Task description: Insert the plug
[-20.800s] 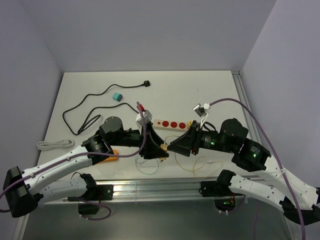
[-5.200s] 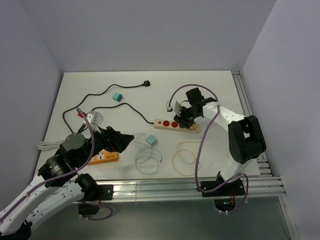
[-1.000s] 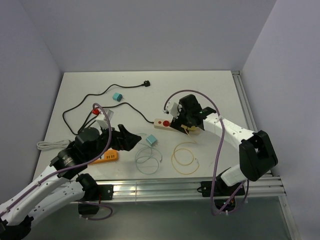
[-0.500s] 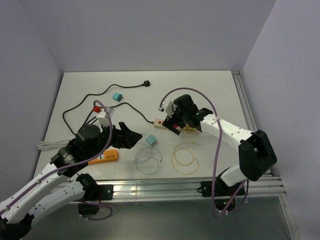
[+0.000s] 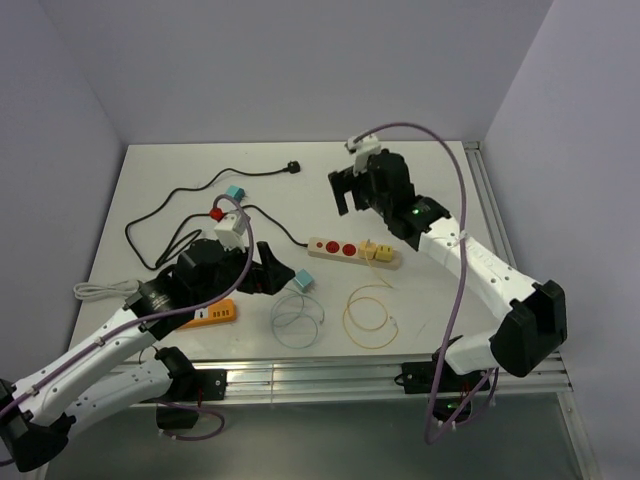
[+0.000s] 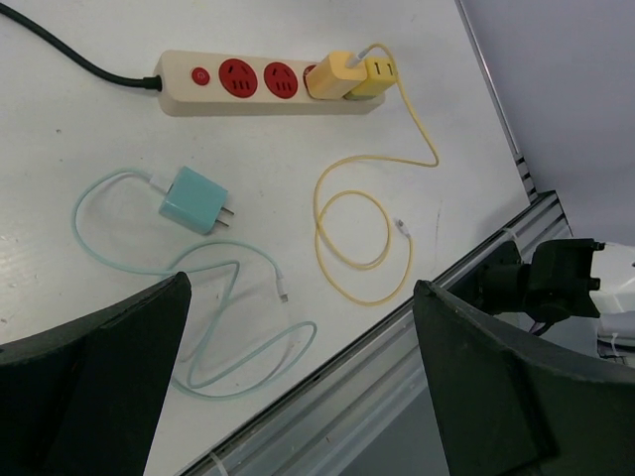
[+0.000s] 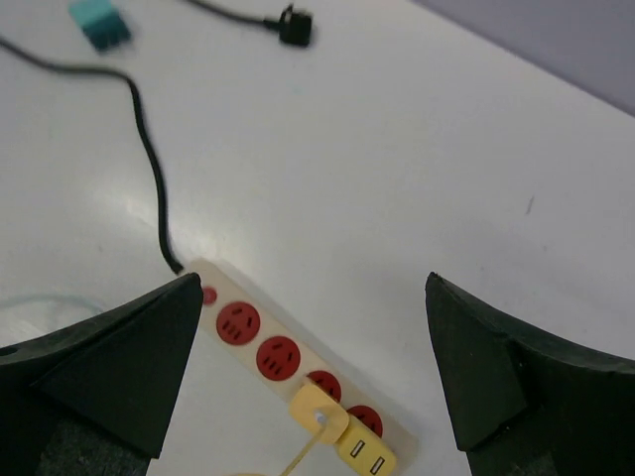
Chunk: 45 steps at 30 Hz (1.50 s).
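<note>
The beige power strip (image 5: 340,247) with red sockets lies mid-table, and a yellow plug (image 5: 368,249) and a yellow USB adapter (image 5: 385,256) sit in its right-end sockets. The left wrist view shows the strip (image 6: 238,79) and the plug (image 6: 332,74), whose yellow cable (image 6: 362,233) loops toward the near edge. A teal charger (image 5: 303,280) lies loose beside the strip. My right gripper (image 5: 352,197) hangs open above and behind the strip (image 7: 273,357), holding nothing. My left gripper (image 5: 278,275) is open just left of the teal charger (image 6: 196,199).
A black cord runs from the strip to a black plug (image 5: 292,167) at the back. A teal block (image 5: 235,192) lies near it. An orange device (image 5: 208,315) and a white cable bundle (image 5: 100,290) sit at the left. The table's metal rail (image 5: 320,378) runs along the near edge.
My right gripper has lifted off the strip and drawn back toward the far side, uncovering the yellow plug seated in it. My left arm has moved right toward the teal charger.
</note>
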Tool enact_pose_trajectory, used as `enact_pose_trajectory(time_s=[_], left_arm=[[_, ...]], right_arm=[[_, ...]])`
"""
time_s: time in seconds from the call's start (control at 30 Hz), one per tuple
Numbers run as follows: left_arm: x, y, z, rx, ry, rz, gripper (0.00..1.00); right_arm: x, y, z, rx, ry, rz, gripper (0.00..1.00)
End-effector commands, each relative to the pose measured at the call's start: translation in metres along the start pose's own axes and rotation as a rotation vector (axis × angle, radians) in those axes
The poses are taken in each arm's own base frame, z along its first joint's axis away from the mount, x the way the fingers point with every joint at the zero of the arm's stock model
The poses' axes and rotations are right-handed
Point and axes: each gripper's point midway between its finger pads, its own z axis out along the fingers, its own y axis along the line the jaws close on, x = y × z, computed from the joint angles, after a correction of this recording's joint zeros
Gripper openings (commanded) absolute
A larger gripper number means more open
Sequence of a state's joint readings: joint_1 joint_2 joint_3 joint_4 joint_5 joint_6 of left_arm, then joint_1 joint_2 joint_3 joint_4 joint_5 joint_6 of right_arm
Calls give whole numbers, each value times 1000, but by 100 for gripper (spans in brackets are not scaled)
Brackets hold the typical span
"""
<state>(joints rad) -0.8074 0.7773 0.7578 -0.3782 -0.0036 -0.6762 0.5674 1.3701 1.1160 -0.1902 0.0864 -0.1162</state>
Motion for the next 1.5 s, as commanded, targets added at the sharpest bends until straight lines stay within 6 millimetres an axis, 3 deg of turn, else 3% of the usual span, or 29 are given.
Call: enact_pose_trajectory(time_s=[0.0,0.03,0.07,0.13,0.3,0.33,0.53,0.63,0.73,1.17,1.47], left_arm=[[-25,-20,-3,59,-67,2,100],[-27,-22,-4,68,-78,-5,100],[-35,-29,-9,96,-112,-17,99],[-45,-23,-15,71,-179,-46,99],[-56,-10,-37,30,-285,-109,98],[-58,-9,-41,27,-302,-118,98],[-65,-1,-68,28,-394,-147,97],[-66,1,-75,22,-402,-144,97],[-64,2,-77,13,-388,-140,97],[-56,1,-70,27,-352,-130,98],[-51,0,-67,31,-334,-138,98]], right_arm=[[-47,-27,-32,150,-31,227,100],[-54,-22,-36,123,-18,235,100],[-36,-15,-31,91,59,205,100],[-19,-1,-24,15,132,195,100],[6,38,-14,-145,175,205,100],[13,55,-13,-195,188,199,100],[25,119,4,-294,231,177,90],[45,150,16,-345,309,166,81],[78,161,32,-309,405,152,74],[129,198,46,-306,522,98,67],[152,188,56,-187,561,35,66]])
